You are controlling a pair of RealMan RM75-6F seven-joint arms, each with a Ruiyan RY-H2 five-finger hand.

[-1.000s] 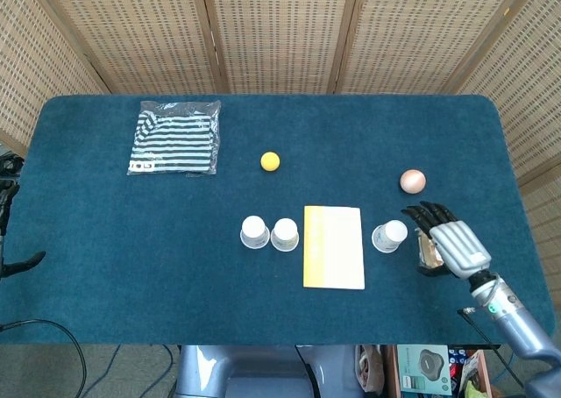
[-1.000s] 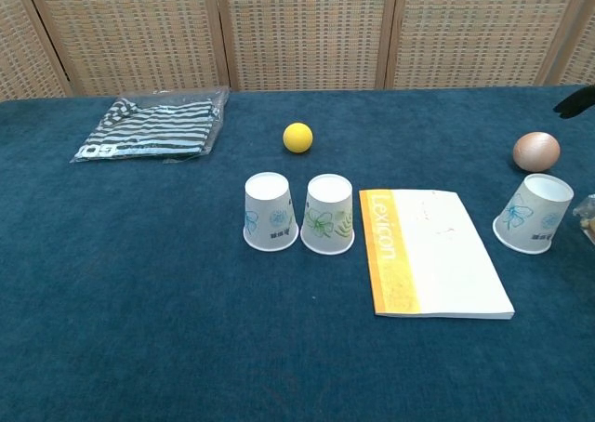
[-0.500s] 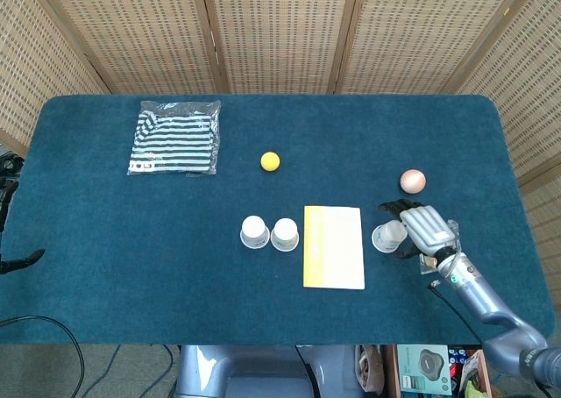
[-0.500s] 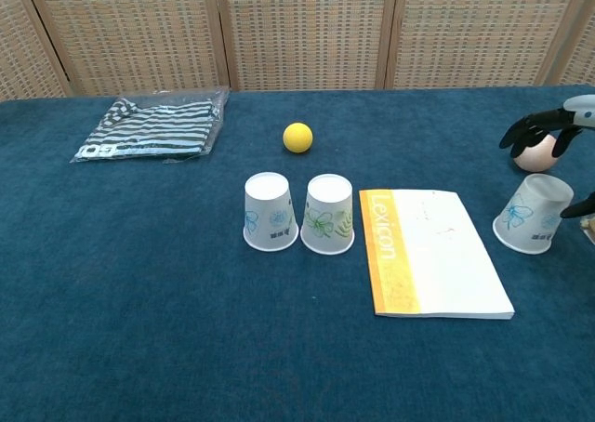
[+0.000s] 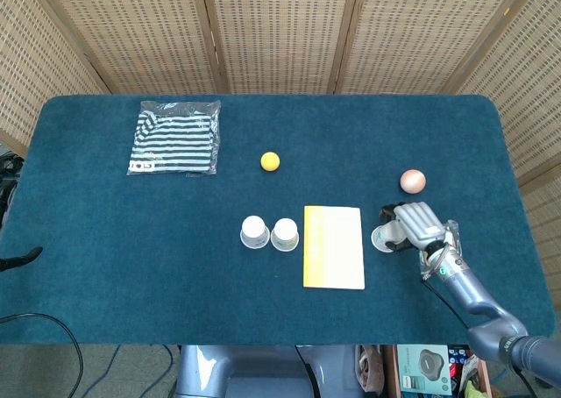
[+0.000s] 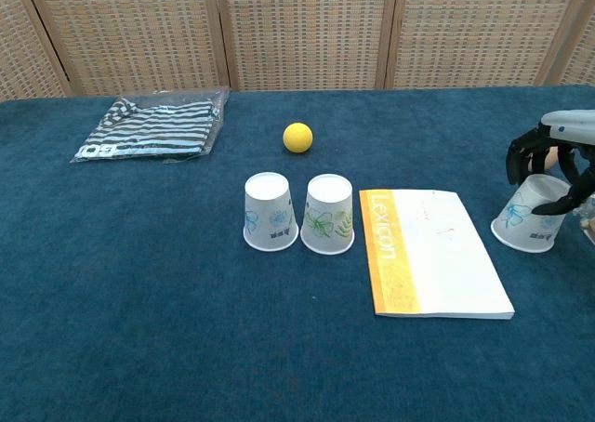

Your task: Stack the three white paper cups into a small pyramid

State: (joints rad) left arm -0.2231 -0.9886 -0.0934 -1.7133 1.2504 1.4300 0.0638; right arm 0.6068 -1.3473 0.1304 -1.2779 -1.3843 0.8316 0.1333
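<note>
Right hand (image 5: 415, 223) moved leftward onto lone paper cup (image 6: 526, 216) at right | fingers curled around it, grip unconfirmed | base pair (image 6: 299, 213) awaits at centre

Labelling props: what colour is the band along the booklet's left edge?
Orange band on the booklet, clearest in the chest view.

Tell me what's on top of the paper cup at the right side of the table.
The right hand arches over the lone cup, its dark fingers curling down around the upturned base. Whether they actually touch it cannot be told; the hand hides most of the base.
</note>
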